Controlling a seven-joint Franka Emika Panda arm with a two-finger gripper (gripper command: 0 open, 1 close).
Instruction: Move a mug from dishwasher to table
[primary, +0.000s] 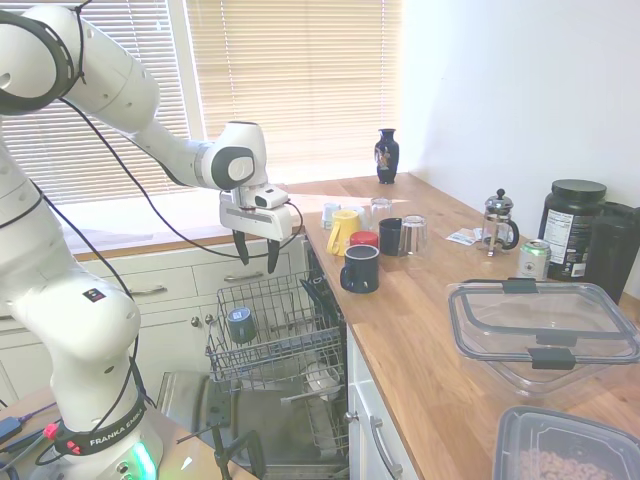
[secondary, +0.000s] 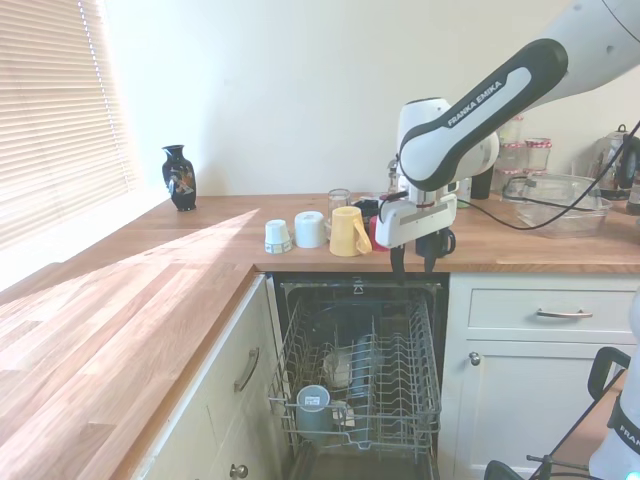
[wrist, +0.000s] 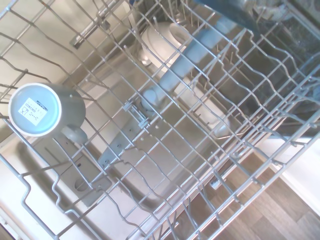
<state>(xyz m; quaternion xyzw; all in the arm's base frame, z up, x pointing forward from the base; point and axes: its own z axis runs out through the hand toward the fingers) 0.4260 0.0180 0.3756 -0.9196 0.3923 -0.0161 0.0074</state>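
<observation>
I see the white arm reaching over the open dishwasher (primary: 280, 390), which sits between white cabinets under a long wooden counter (primary: 420, 340). My tool (primary: 257, 254) hangs in the air above the pulled-out upper wire rack (primary: 262, 330), pointing down. Its two dark fingers stand apart and hold nothing, so the tool is open.

The mug (primary: 240, 325) is a small blue-grey cylinder standing upside down in the upper rack, at the corner nearest the camera in the second exterior view (a white label sticker shows on its upturned base). It is the only cup in that rack. The tool is above the rack but off to one side of the mug, not touching it. In the wrist view the mug (wrist: 45, 111) appears among the grey wires, with its handle pointing away from the label.

Through the wires I can make out pale dishes in the lower rack (secondary: 345, 370), though their shapes are hard to tell.

On the counter, just past the dishwasher, stands a cluster of cups: a yellow mug (primary: 343, 231), a red cup (primary: 364, 240), a dark navy mug (primary: 360, 268), a black mug (primary: 390, 236) and a clear glass (primary: 413, 235). Farther back by the window is a dark vase (primary: 387, 156). Nearer the first camera sit a French press (primary: 498, 224), a drink can (primary: 533, 259), a black tub (primary: 572, 228) and a clear lidded container (primary: 540, 330).
</observation>
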